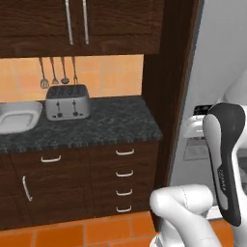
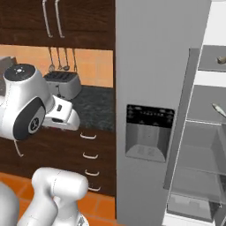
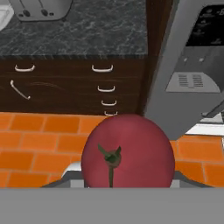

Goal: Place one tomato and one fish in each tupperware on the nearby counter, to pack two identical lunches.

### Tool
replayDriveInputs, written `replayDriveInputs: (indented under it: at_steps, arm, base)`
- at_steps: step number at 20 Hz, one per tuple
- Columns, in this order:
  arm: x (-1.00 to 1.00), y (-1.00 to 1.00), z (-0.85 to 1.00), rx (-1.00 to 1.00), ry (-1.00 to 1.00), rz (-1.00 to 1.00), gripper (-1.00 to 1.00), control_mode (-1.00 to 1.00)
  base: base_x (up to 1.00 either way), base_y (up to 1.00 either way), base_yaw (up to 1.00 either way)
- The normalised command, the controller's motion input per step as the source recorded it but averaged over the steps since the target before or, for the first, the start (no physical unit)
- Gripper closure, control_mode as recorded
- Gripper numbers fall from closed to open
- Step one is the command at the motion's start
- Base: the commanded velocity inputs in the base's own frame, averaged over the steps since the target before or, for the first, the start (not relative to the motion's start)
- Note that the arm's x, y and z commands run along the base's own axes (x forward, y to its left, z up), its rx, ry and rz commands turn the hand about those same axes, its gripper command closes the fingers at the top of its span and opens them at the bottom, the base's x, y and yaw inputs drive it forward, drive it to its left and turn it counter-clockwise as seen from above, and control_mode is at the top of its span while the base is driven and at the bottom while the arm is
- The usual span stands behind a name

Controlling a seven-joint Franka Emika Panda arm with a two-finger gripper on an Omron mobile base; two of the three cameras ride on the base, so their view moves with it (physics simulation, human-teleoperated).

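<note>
A red tomato point(image 3: 127, 151) with a green stem sits right in front of the hand camera, low in its view, above an orange tiled floor point(image 3: 39, 144). The claw's fingers show on both sides of the tomato, so the claw appears to grip it. Ahead stands the dark speckled desk point(image 1: 116, 120) over brown drawers point(image 1: 124, 173) with silver handles. A silver toaster point(image 1: 67, 102) stands on the desk, and a pale grey tupperware point(image 1: 18, 117) lies just left of it. To the right, a grey fridge point(image 2: 154, 88) stands with its door open.
</note>
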Motion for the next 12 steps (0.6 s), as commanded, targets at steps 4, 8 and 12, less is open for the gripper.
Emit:
replayDriveInputs:
  at_steps: [4,8,12]
  arm:
    - [0.0,0.0,0.0,0.0,0.0,0.0,1.0,1.0]
    - [0.0,0.0,0.0,0.0,0.0,0.0,1.0,1.0]
    - [0.0,0.0,0.0,0.0,0.0,0.0,1.0,1.0]
  base:
    - [0.06,1.0,-0.08]
    - [0.05,1.0,-0.07]
    - [0.1,1.0,-0.08]
